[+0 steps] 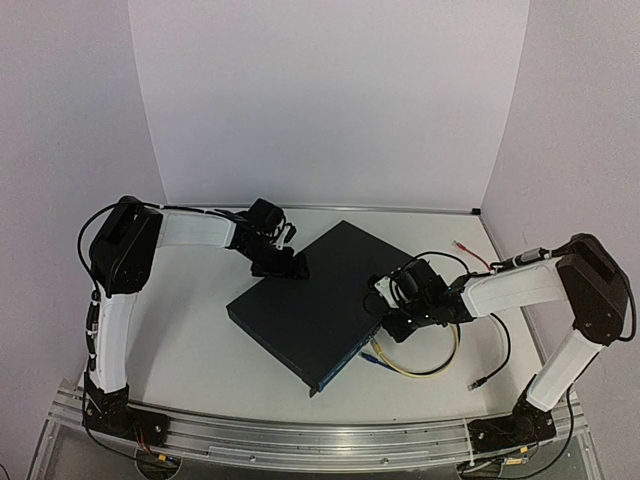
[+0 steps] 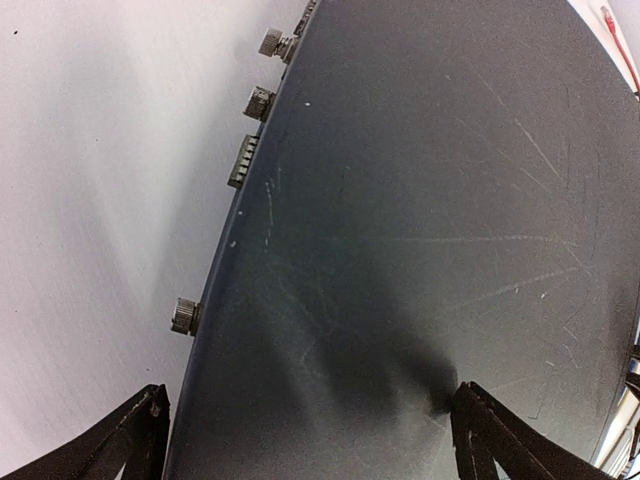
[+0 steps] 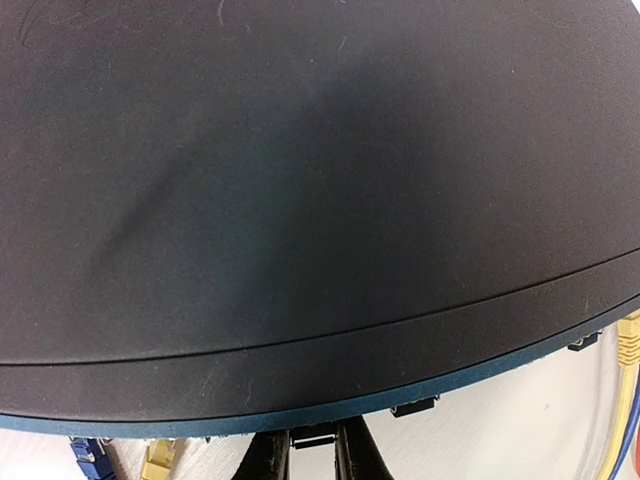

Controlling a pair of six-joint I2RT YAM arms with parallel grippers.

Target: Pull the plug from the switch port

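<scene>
The switch [image 1: 310, 310] is laid slantwise in the middle of the tabletop [image 1: 190, 340], with its socket face turned toward the right arm. The right tool [image 3: 310, 455] is placed at that face, and its fingers are drawn nearly together about a small dark plug [image 3: 312, 438] seated in a port. The plug is judged to be pinched, though the contact is seen only at the very edge of the wrist view. The left tool [image 1: 282, 265] is set on the back left edge of the switch with its fingers [image 2: 145, 430] spread wide and nothing held between them, and it is judged to be there to steady the box. For the step to be done well, the plug's latch should be pressed down fully before any pull is made. The pull should be directed straight out along the port, not levered sideways, and the box should be held down so that it is not dragged along. The yellow plug [image 3: 158, 460] and the blue plug [image 3: 88, 455] near the same face should be left undisturbed.
</scene>
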